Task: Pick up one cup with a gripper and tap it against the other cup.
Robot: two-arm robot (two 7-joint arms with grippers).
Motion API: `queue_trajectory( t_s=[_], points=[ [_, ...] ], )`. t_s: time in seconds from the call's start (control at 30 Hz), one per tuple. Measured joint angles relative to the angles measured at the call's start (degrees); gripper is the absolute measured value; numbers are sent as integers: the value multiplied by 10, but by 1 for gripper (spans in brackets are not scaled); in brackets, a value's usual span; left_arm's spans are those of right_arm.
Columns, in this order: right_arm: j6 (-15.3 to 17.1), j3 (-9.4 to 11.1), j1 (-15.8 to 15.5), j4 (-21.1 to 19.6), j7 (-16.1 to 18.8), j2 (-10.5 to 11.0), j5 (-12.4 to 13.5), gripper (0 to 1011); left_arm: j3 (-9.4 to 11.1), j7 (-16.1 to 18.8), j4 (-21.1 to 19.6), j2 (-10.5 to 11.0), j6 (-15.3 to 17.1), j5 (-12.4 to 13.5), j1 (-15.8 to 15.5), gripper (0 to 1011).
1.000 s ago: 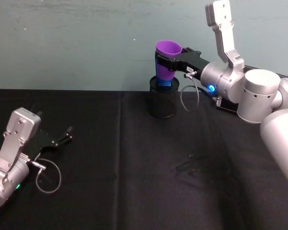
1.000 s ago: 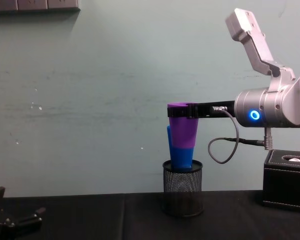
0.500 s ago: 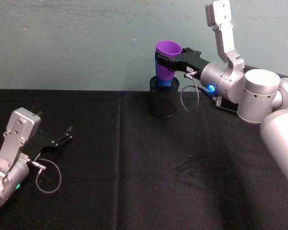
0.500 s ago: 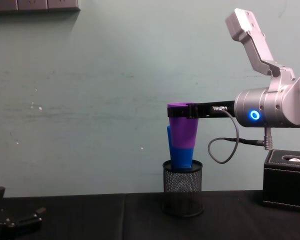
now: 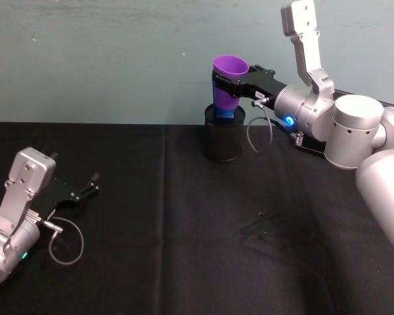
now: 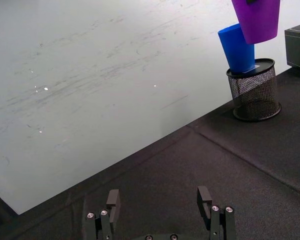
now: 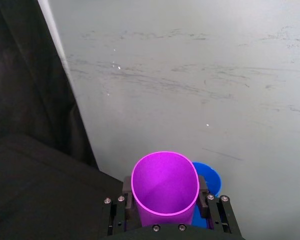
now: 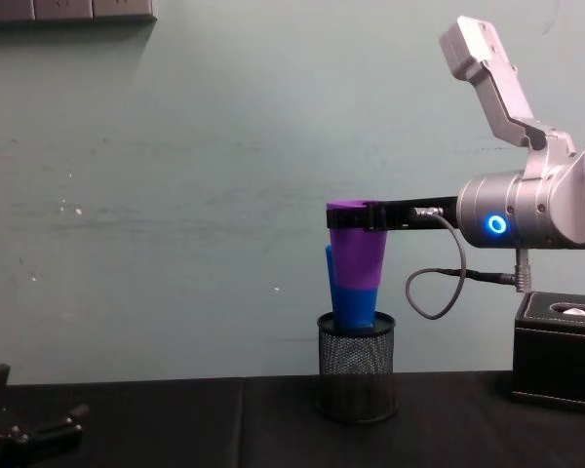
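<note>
— Nothing has moved in the last second: the right gripper (image 5: 231, 83) is clamped on the purple cup (image 8: 359, 255), held in the air over the mesh pen holder (image 8: 356, 369).
— And the blue cup (image 6: 236, 49)?
— It stands on top of that holder. From the chest, purple overlaps it. The left wrist view shows purple just beside it, though I can't tell whether they touch. The left gripper (image 6: 158, 197) sits with jaws spread, low over the black table (image 5: 184, 230).

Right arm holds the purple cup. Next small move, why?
Probably nudge the purple cup sideways into the blue cup. The right gripper is shut on it near the rim, held beside the blue cup standing on top of the mesh holder; whether they touch is unclear. Left gripper lies open, aside.
</note>
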Motion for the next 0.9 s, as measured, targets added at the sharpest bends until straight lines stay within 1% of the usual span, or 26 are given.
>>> queue_trajectory(
  t_s=[0.9],
  points=[
    [0,0,0,0,0,0,0,726,0,0,0,0,0,0,0,1011]
  ],
)
